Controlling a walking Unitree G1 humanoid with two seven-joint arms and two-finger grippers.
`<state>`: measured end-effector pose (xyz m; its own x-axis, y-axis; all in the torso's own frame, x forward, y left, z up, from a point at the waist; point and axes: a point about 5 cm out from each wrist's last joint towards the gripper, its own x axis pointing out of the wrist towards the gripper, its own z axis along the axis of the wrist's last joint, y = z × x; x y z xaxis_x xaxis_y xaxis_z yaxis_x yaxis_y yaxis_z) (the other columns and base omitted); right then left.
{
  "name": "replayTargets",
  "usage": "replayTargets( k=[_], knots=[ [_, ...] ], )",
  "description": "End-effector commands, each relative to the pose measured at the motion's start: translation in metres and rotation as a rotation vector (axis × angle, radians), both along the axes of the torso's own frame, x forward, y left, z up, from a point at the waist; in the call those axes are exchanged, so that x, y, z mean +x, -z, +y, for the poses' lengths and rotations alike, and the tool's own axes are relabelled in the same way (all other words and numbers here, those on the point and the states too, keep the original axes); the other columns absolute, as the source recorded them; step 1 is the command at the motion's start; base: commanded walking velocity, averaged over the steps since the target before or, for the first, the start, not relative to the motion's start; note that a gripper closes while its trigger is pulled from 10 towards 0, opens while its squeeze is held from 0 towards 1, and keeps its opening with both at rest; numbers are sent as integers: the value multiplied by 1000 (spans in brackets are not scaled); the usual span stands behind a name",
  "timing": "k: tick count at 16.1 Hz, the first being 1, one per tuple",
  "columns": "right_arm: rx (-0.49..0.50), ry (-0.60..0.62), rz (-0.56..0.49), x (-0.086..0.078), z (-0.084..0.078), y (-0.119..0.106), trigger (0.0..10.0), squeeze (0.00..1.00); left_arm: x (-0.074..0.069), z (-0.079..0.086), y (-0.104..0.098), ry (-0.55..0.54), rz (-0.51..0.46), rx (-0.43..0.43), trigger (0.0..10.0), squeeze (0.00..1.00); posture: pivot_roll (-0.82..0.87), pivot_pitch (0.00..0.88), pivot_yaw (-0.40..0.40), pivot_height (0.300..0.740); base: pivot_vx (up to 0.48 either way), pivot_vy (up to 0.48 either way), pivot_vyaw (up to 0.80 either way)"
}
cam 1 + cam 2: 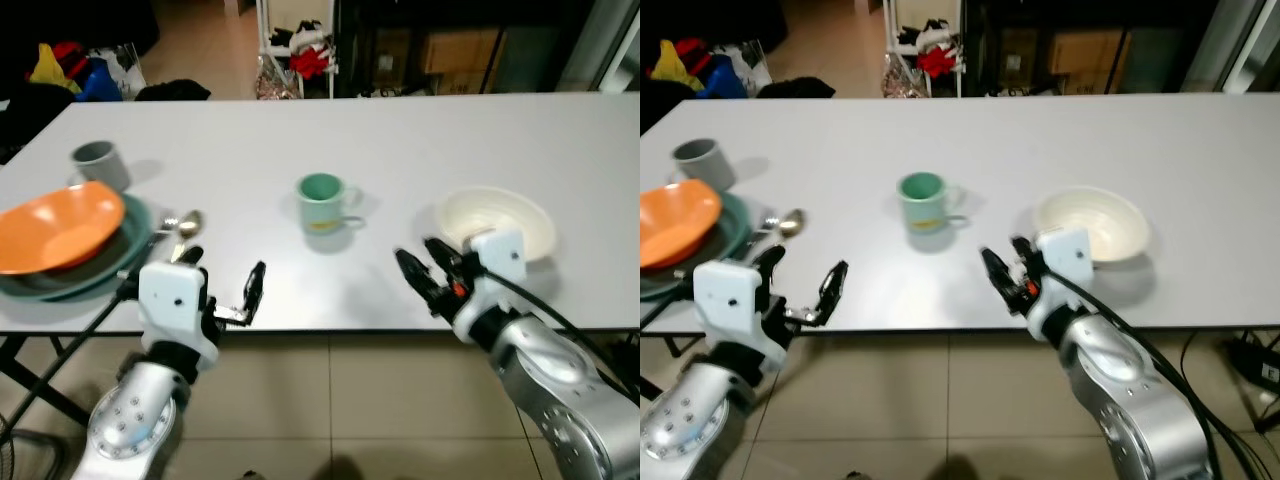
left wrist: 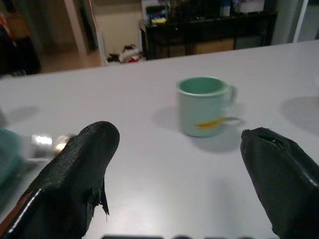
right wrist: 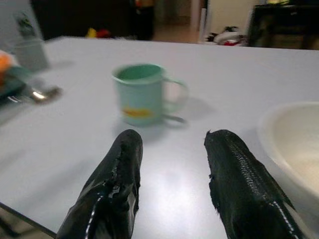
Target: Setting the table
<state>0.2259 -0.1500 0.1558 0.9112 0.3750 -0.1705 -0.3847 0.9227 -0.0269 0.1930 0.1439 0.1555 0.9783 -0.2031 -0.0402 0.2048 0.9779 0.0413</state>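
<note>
A green mug (image 1: 322,200) stands in the middle of the white table (image 1: 400,140). To its right is an empty cream bowl (image 1: 497,220). At the left edge, an orange bowl (image 1: 58,226) rests tilted on a teal plate (image 1: 112,256), with a metal fork and spoon beside the plate. A grey cup (image 1: 98,161) stands behind them. My left gripper (image 1: 222,272) hovers open at the table's front edge, short of the fork, spoon and mug. My right gripper (image 1: 425,262) is open over the front edge, just left of the cream bowl, its fingers (image 3: 117,174) aimed past the mug (image 3: 142,94).
The table's front edge runs just under both grippers, with tiled floor (image 1: 330,400) below. Behind the table stand a white rack (image 1: 295,45), dark shelving with boxes (image 1: 450,50) and bags on the floor at the far left (image 1: 70,70).
</note>
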Motion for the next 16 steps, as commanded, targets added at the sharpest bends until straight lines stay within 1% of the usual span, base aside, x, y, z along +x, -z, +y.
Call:
replayTargets(
  k=[1, 3, 4, 6, 8, 9, 10, 11, 12, 13, 15, 16],
  knots=[
    [-19, -35, -29, -4, 6, -1, 10000, 0, -4, 6, -3, -34, -17, 34, 10000, 0, -83, 28, 79, 740, 0, 0, 800],
    [-17, -27, -15, -10, 6, 4, 10000, 0, -9, 7, -2, -51, -21, 51, 10000, 0, -74, 33, 83, 740, 0, 0, 800],
    [-35, -33, -3, -13, 6, 9, 10000, 0, -13, 9, 2, -67, -5, 79, 10000, 0, -69, 32, 81, 740, 0, 0, 800],
    [-32, -47, -6, -14, 7, 11, 10000, 0, -16, 11, 4, -102, 8, 54, 10000, 0, -64, 33, 77, 740, 0, 0, 800],
    [-42, -53, -16, -16, 8, 13, 10000, 0, -20, 10, 6, -94, 19, 67, 10000, 0, -59, 28, 72, 740, 0, 0, 800],
    [-29, -49, -16, -17, 7, 15, 10000, 0, -23, 9, 8, -86, 26, 81, 10000, 0, -62, 9, 75, 740, 0, 0, 800],
    [-22, -52, -14, -18, 7, 17, 10000, 0, -26, 9, 10, -93, 29, 73, 10000, 0, -62, 0, 79, 740, 0, 0, 800],
    [-33, -52, -12, -16, 5, 21, 10000, 0, -24, 8, 14, -94, 35, 77, 10000, 0, -62, 0, 81, 740, 0, 0, 800],
    [-38, -50, -12, -15, 4, 24, 10000, 0, -23, 7, 17, -88, 33, 100, 10000, 0, -61, 0, 77, 740, 0, 0, 800],
    [-28, -41, -30, -12, 3, 20, 10000, 0, -19, 6, 13, -81, 18, 89, 10000, 0, -63, 0, 77, 740, 0, 0, 800],
    [-16, -39, -47, -9, 4, 17, 10000, 0, -17, 8, 9, -106, 7, 60, 10000, 0, -70, 0, 79, 740, 0, 0, 800],
    [-27, -45, -30, -10, 4, 22, 10000, 0, -16, 10, 11, -102, 11, 70, 10000, 0, -73, 0, 82, 740, 0, 0, 800]
  ],
)
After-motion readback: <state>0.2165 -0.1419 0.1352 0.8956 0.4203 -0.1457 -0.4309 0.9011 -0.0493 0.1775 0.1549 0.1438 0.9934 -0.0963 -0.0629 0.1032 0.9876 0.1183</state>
